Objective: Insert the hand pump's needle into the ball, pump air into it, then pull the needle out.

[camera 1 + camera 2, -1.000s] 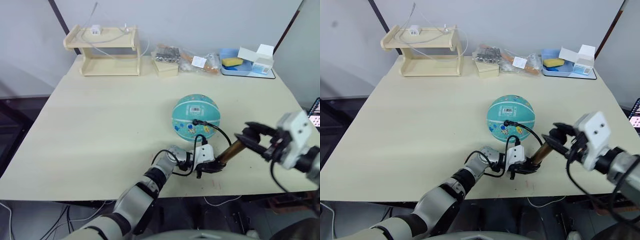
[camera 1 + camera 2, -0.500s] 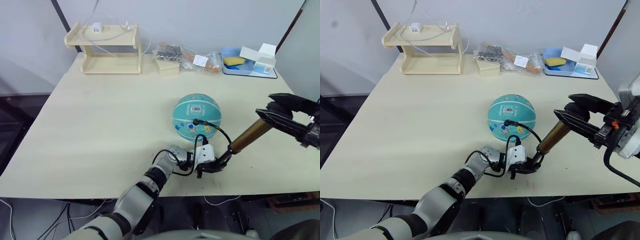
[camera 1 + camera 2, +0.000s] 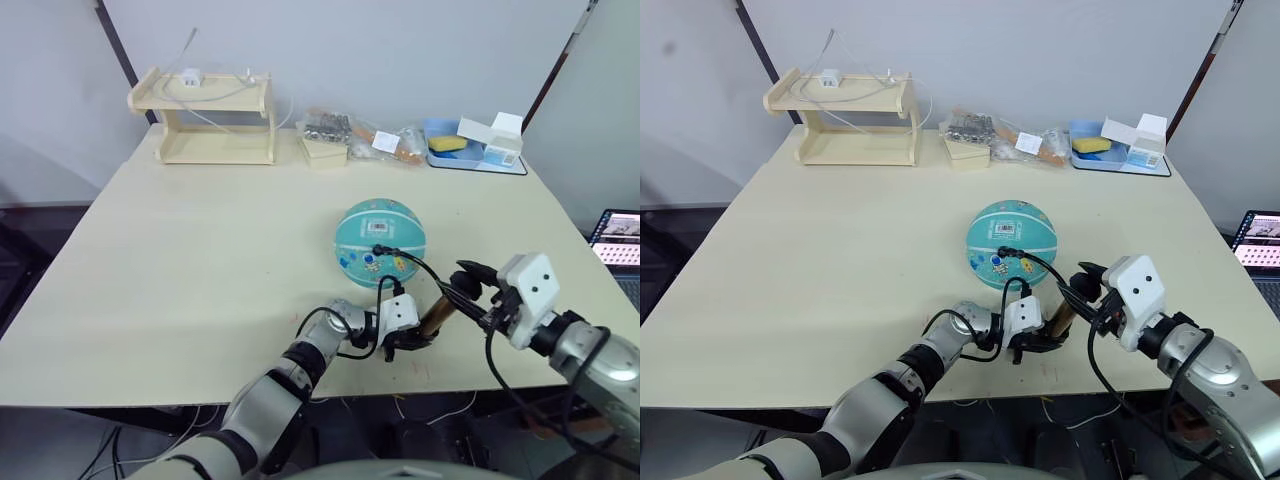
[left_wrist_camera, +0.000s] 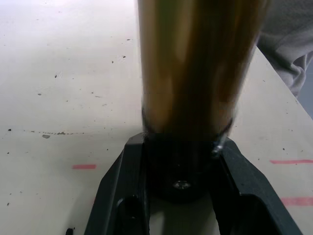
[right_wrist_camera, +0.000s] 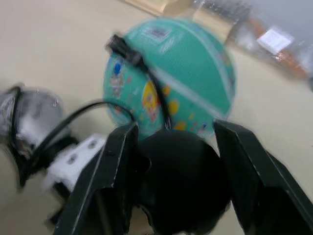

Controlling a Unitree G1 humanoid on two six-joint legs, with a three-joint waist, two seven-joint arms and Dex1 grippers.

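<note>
The left claw is clamped on the hand pump's base; the right claw seems closed around its handle. The hose reaches the ball on the tabletop.

The ball is teal with white seams, bright cartoon prints and a white label. The hand pump is amber-gold, black-capped. Red marks, perhaps tape, dot the pale desk.
</note>
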